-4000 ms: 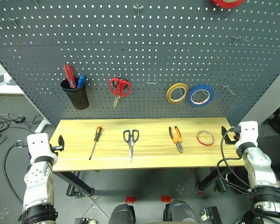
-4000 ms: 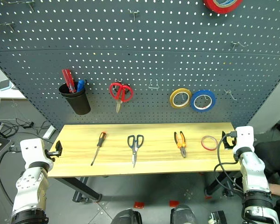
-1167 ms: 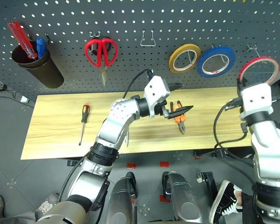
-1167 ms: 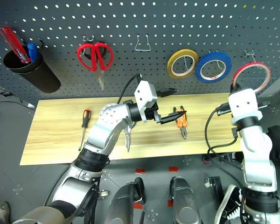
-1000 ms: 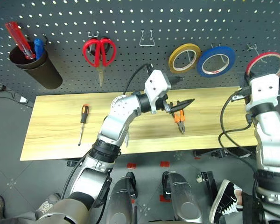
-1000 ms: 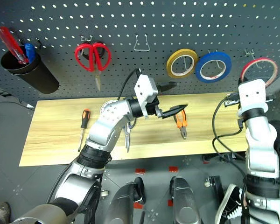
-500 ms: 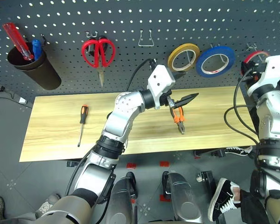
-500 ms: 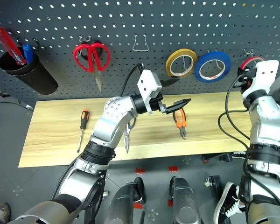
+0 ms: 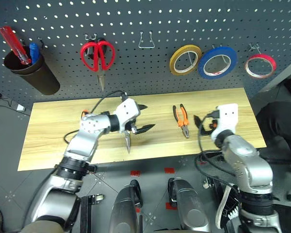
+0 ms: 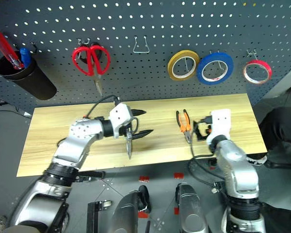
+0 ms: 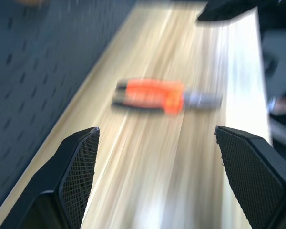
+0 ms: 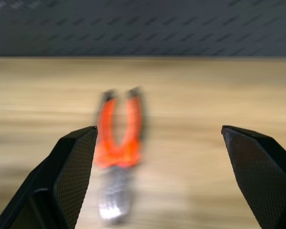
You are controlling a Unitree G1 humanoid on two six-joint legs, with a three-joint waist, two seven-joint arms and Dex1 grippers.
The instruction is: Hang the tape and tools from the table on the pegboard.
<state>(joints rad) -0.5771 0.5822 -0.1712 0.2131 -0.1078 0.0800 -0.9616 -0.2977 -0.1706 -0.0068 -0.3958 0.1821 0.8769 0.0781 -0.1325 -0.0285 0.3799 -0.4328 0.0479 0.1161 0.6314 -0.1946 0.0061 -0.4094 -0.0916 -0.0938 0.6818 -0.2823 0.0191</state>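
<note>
Right gripper (image 10: 200, 130): well above the table (image 9: 48, 141), right of its middle, fingers spread wide, nothing between them. Pliers (image 9: 181, 119) lay flat on the wood just to its left, apart from the fingertips; in the right wrist view the pliers (image 12: 117, 152) sat ahead of the spread fingers, toward the left one, orange handles toward the pegboard (image 9: 136, 68).

Left gripper (image 9: 144, 118): over the middle of the table, fingers apart, empty, pointing right toward the pliers. Dark-handled scissors (image 9: 127, 141) lay beneath and just beside it, blades toward the near edge, handles hidden under the wrist; whether a finger touched them could not be told. Screwdriver (image 9: 85, 113): an orange bit of handle showed behind the left forearm, the rest covered.

Tape (image 9: 260, 66): hung on a hook at the far right of the pegboard, well above and to the right of the right gripper.

Other items on the pegboard, right to left: blue roll (image 9: 217, 62), yellow roll (image 9: 185, 59), bare wire hook (image 9: 146, 41), red scissors (image 9: 97, 54), black cup (image 9: 31, 75) holding a red-handled screwdriver (image 9: 11, 44).
</note>
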